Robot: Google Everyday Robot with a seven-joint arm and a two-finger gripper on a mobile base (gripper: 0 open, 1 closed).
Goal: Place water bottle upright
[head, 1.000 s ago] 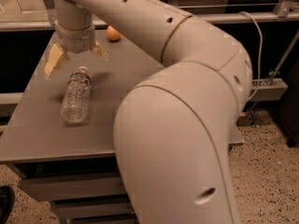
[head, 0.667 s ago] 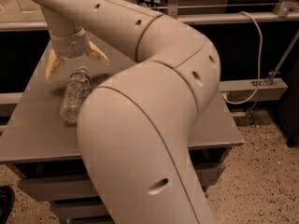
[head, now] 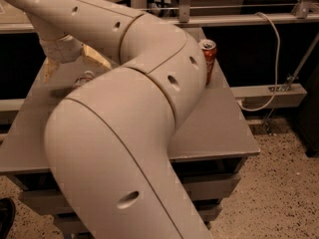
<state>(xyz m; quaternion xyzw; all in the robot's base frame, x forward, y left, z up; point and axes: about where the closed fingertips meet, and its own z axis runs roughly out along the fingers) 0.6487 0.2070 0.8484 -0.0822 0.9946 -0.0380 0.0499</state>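
Gripper (head: 74, 66) sits at far left over the grey flat table top (head: 214, 128), its two yellowish fingers (head: 50, 69) spread apart, nothing clamped. Small clear plastic water bottle (head: 84, 78) lies just below and between the fingers. Only its white-capped end shows, the rest hidden behind the big beige robot arm (head: 124, 133). Can't tell if either finger touches it. Bottle label not readable.

Red soda can with a silver top (head: 208, 59) stands upright at the far right of the table, just beside the arm's elbow, well apart from the bottle. Its lettering is too small to read. No other writing legible.

Edges: table's right edge and near-right corner are in view, and the can is nearer the right edge than the far one. Bare table surface runs from the can toward the near right corner. The arm covers the middle and near-left of the table. A metal rail (head: 239, 19) crosses behind the far edge, and a white cable (head: 273, 68) hangs at right. Speckled floor (head: 279, 193) is open to the right of the table.
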